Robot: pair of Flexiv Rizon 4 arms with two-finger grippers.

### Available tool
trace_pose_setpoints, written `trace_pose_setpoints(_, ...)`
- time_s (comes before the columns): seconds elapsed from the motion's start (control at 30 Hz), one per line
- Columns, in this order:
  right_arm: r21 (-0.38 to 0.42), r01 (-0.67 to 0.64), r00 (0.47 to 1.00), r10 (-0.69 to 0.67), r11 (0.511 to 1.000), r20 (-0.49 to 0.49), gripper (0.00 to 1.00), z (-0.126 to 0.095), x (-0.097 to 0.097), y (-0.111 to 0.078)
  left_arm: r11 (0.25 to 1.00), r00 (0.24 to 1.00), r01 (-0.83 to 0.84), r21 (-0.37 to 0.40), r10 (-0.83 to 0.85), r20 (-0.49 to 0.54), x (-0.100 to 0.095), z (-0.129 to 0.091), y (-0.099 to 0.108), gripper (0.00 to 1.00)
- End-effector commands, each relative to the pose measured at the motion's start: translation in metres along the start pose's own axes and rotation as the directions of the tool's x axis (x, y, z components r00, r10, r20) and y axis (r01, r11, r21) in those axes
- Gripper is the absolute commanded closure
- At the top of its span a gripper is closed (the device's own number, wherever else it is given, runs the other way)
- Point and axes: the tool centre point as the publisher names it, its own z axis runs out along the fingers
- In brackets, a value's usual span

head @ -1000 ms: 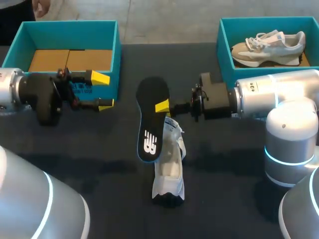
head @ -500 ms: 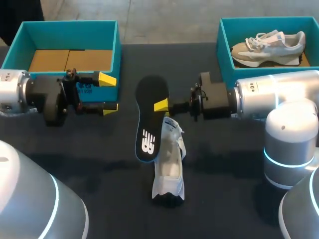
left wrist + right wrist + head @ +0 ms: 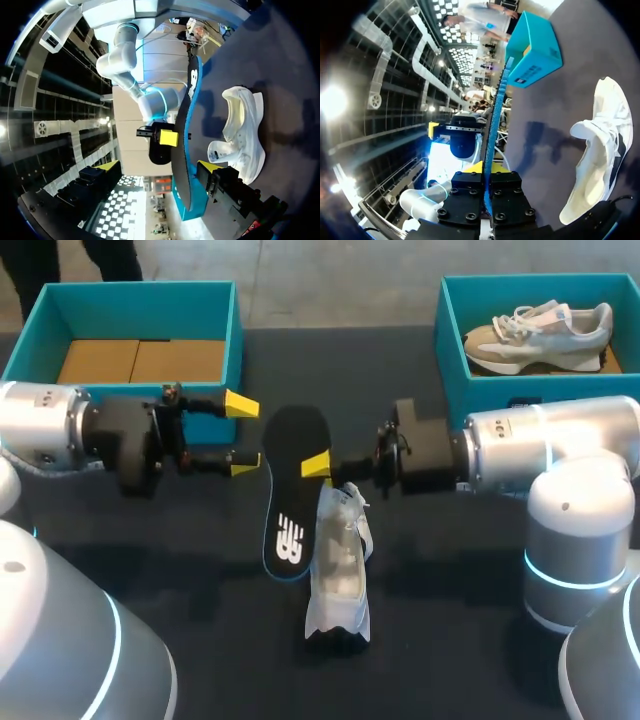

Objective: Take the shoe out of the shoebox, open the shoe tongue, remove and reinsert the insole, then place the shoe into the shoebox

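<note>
- Sitting at the table's (image 3: 450, 640) far left corner, a teal shoebox (image 3: 215, 350) holds brown card (image 3: 140, 360).
- Left pincer (image 3: 242, 436) hovers in front of that box, fingers spread wide and gripping nothing, just beside the insole.
- Black insole (image 3: 290, 490) is clamped at its long edge by the right pincer (image 3: 316, 466).
- White shoe (image 3: 338, 575) lies on the table, just right of the insole's lower end.
- Second shoebox (image 3: 450, 350), far right, holds a beige sneaker (image 3: 540, 335).
</note>
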Motion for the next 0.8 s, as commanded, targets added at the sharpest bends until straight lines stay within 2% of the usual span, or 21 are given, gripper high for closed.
trace_pose_setpoints(0.03,-0.014,0.003,1.000,-0.003,1.000,-0.009,1.00,0.006,-0.001,-0.005,1.000,1.000,0.005,-0.004,-0.005,0.002,0.005,0.007,-0.002,0.00)
trace_pose_setpoints(0.13,-0.012,0.005,1.000,-0.005,1.000,-0.008,1.00,0.007,0.000,-0.006,1.000,1.000,0.007,-0.004,-0.007,0.001,0.007,0.008,-0.003,0.00)
trace_pose_setpoints(0.23,-0.013,0.006,1.000,-0.006,1.000,-0.007,1.00,0.008,0.001,-0.008,1.000,1.000,0.013,-0.008,-0.013,0.007,0.009,0.009,-0.003,0.09)
trace_pose_setpoints(0.4,-0.009,0.014,1.000,-0.014,1.000,-0.010,1.00,0.008,0.004,-0.009,1.000,1.000,0.022,-0.016,-0.022,0.014,0.013,0.011,-0.003,0.16)
trace_pose_setpoints(0.53,0.000,0.023,1.000,-0.023,1.000,-0.008,1.00,0.010,0.006,-0.008,0.999,0.999,0.031,-0.018,-0.031,0.014,0.017,0.015,-0.002,0.18)
trace_pose_setpoints(0.8,0.007,0.030,0.999,-0.029,1.000,-0.012,1.00,0.013,0.007,-0.009,0.999,0.999,0.037,-0.030,-0.037,0.012,0.020,0.021,-0.001,0.35)
